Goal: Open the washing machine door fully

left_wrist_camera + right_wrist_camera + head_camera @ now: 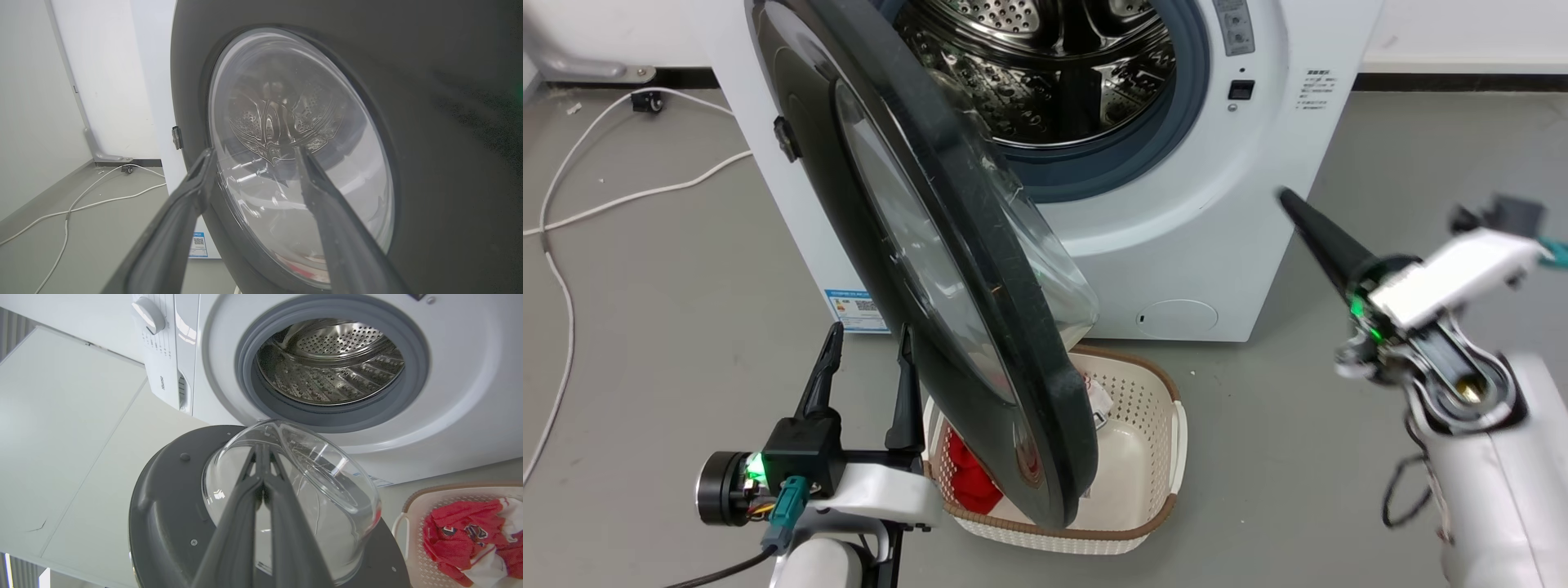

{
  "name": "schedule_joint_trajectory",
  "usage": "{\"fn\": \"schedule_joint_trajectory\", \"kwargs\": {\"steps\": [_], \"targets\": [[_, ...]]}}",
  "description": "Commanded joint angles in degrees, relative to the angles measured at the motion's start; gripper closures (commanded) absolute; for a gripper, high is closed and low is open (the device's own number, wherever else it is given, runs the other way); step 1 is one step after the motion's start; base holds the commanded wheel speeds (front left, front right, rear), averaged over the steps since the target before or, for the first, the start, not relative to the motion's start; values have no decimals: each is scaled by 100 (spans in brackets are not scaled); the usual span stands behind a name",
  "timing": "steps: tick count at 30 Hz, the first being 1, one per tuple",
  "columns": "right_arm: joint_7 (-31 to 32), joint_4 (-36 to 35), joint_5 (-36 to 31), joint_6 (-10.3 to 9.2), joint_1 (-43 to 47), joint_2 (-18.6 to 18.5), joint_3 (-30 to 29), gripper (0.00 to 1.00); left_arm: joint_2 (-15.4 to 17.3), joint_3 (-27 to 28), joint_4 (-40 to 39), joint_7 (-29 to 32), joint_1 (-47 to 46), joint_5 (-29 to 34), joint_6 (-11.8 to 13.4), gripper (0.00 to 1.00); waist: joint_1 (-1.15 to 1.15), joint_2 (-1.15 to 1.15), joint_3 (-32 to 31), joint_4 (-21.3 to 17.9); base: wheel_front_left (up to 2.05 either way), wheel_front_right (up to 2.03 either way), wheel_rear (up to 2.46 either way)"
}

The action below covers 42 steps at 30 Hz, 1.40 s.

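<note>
- Washing machine door (947, 269) stands partly open from the washing machine (1217, 245), its lower edge over a basket (1143, 400) holding red cloth (965, 472).
- Left gripper (867, 343): fingers spread, just beside the door's outer face; contact unclear.
- Right gripper (1290, 204): fingers pressed together, empty, well apart from the door.
</note>
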Motion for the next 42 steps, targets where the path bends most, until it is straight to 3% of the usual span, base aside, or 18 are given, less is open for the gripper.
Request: {"fn": "schedule_joint_trajectory", "kwargs": {"steps": [1,10,11,12,13,14,21,27,29,31,32,34,42], "targets": [[-216,-71,5,0,358,-79,-204,100,-3,38,-10,-15,97,3,19,0,1,0,-40,-43,0,0,0],[-937,-721,30,0,1879,-96,-918,100,-2,178,4,-15,239,34,-18,0,1,0,-147,-188,0,0,0],[-984,-805,10,0,2042,-68,-939,77,-4,183,5,-15,244,37,-23,0,1,0,-155,-199,0,0,0],[-1059,-906,-52,0,2197,-42,-950,37,-3,194,1,-15,247,38,-23,0,1,0,-162,-210,0,0,0],[-1142,-992,-82,0,2335,-12,-976,11,-3,208,-3,-15,250,34,-23,0,1,0,-171,-221,0,0,0],[-1237,-1096,-177,0,2476,9,-976,0,-3,221,-4,-15,260,33,-25,0,1,0,-177,-229,0,0,0],[-2208,-1682,-1137,0,3028,82,-960,0,-4,232,20,-15,300,13,-33,0,1,0,-205,-242,0,0,0],[-3350,-1908,-3296,0,3253,-99,-906,0,-3,214,45,-15,317,18,-43,0,1,0,-224,-217,0,0,0],[-3629,-2060,-4650,0,3263,-123,-1015,0,-4,219,50,-15,327,24,-48,0,1,0,-239,-210,0,0,0],[-3702,-2242,-5395,-1,3270,-42,-1129,0,-2,234,55,-15,334,31,-51,0,1,0,-249,-204,0,0,0],[-3702,-2242,-5395,-1,3270,-42,-1129,0,-2,234,55,-15,334,31,-51,0,1,0,-249,-204,0,0,0],[-3761,-2545,-6373,-1,3367,63,-1215,0,-3,247,52,-15,333,42,-72,0,1,0,-255,-195,0,0,0],[-3712,-2870,-7510,-2,3759,317,-1128,0,-3,265,44,-15,347,52,-91,0,1,0,-282,-159,0,0,0]]}}
